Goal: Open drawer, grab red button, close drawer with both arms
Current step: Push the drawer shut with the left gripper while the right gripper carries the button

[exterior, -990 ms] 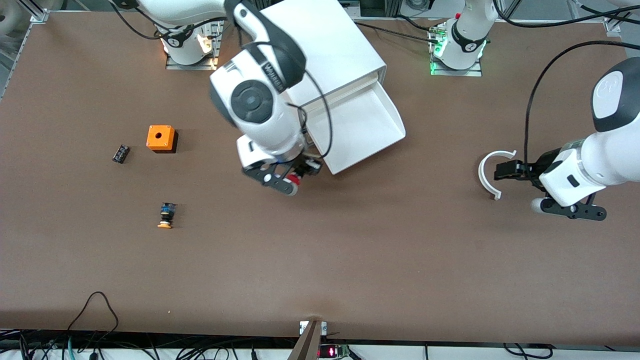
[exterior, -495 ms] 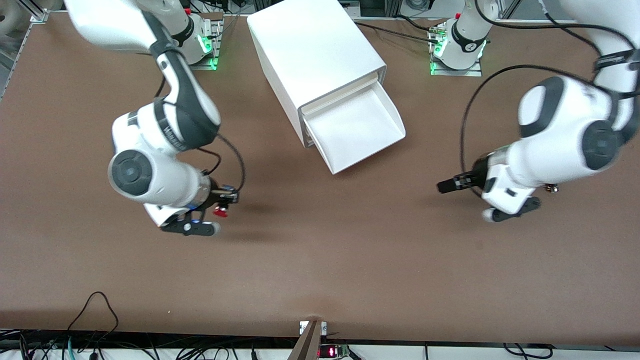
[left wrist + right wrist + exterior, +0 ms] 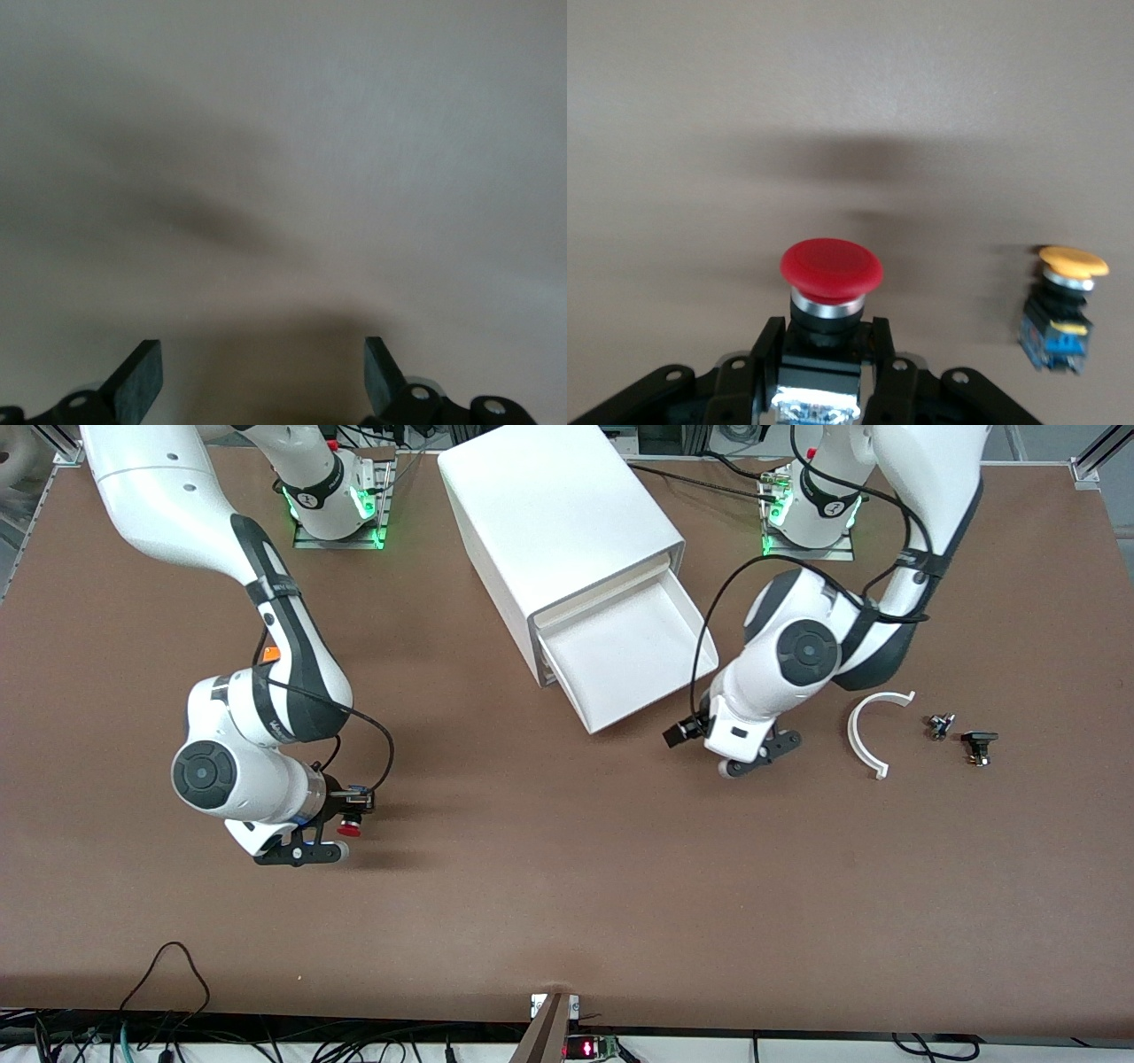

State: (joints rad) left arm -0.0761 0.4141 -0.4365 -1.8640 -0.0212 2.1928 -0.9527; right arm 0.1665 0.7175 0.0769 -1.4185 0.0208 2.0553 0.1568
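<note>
Brown table [image 3: 567,886], cables [image 3: 168,1036] along its near edge.

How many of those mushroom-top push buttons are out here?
2. The red button is gripped in the right hand, over the table; the yellow button sits on the table beside it. Others may be hidden.

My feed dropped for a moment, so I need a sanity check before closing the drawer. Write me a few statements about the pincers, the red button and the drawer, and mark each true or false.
1. The right pincer grips the small push button with a round red mushroom cap. True.
2. The white cabinet's drawer is shut. False: it stands pulled out and looks empty.
3. The left pincer is open and holds nothing. True.
4. The left pincer carries the curved white plastic arc. False: the arc lies on the brown table, beside that arm.
5. The like button with an orange-yellow cap lies in the drawer. False: it stands on the table near the right pincer.
</note>
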